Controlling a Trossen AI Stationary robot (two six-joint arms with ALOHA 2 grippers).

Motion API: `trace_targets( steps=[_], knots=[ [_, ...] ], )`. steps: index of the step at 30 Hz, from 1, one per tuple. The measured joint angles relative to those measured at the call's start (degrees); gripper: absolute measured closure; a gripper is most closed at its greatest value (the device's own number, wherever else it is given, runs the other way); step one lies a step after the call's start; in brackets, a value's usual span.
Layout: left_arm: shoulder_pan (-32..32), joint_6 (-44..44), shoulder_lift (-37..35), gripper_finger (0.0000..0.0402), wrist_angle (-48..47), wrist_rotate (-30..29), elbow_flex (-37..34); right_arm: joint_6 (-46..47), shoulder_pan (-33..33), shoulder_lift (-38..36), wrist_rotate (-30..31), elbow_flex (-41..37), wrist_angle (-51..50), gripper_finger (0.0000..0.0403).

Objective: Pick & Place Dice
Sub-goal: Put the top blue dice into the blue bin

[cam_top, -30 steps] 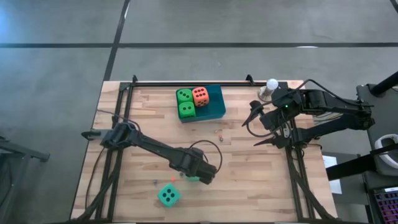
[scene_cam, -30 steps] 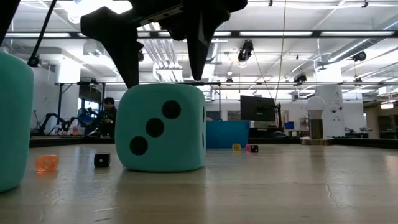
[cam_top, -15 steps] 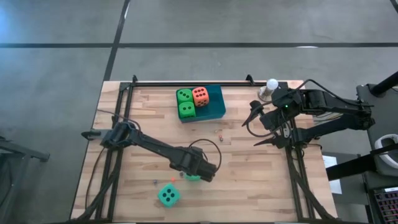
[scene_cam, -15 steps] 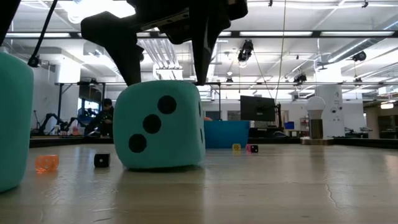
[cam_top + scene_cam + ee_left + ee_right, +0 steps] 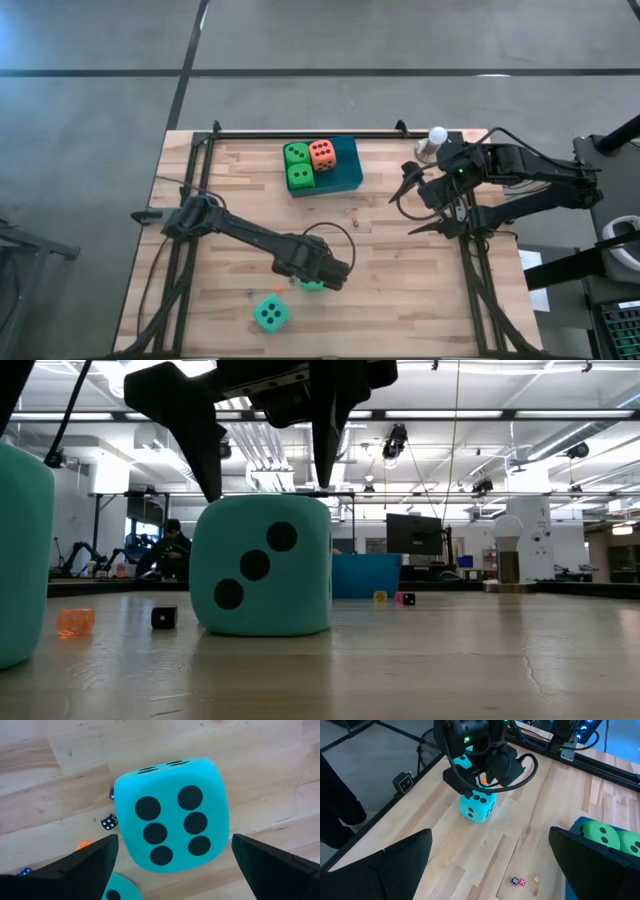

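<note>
Pickup is the step in hand: left gripper (image 5: 170, 865) hovers spread wide directly over a teal die (image 5: 170, 812), so next comes lowering and closing.

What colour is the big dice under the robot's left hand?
Teal with dark pips; the teal die shows best in the left wrist view, six pips facing up.

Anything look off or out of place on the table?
Mostly tidy. The only strays are tiny dice scattered on the bare wood, some near the blue tray, more beside the teal die under the open left gripper.
</note>
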Motion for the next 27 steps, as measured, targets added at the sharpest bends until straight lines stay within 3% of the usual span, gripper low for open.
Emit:
trace_targets(
  steps=[27],
  knots=[
    [0.82,-0.01,-0.09,0.0007,5.01,0.15,-4.19,0.00,0.00,0.00,0.02,0.00,0.02,0.0003]
  ],
)
